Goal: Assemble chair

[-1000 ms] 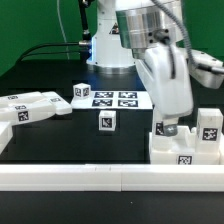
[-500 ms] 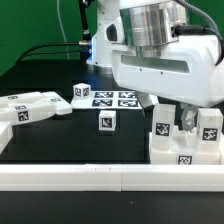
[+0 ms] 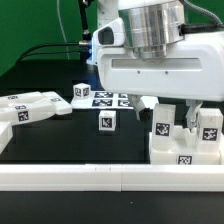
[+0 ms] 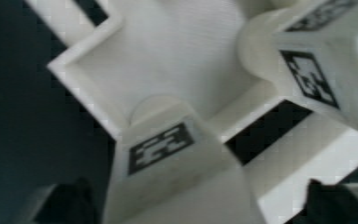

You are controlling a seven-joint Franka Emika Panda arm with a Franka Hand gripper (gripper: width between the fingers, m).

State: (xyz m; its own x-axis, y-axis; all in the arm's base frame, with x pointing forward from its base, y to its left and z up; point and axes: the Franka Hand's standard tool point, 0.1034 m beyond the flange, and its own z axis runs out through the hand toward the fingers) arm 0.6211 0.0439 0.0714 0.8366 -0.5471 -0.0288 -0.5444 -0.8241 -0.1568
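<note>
The part-built chair (image 3: 185, 152) stands at the exterior view's right: a white slab base with two upright tagged pieces on it, the nearer pegged leg (image 3: 163, 126) and another (image 3: 208, 126). My gripper (image 3: 168, 110) hangs straight over the nearer leg, its wide white body facing the camera. In the wrist view the gripper (image 4: 197, 205) straddles that tagged leg (image 4: 167, 150). The dark fingers (image 4: 66, 203) stand clear of it on both sides, so it is open. Loose chair pieces: a small tagged cube (image 3: 106, 121), another cube (image 3: 82, 91) and flat slabs (image 3: 30, 106).
The marker board (image 3: 112, 98) lies flat in the middle behind the small cube. A long white border rail (image 3: 100, 178) runs along the front. The robot's base and cables stand at the back.
The gripper has turned about its vertical axis, from side-on to broad face toward the camera, over the nearer leg. In the last half second it turned slightly. The chair pieces have not moved.
</note>
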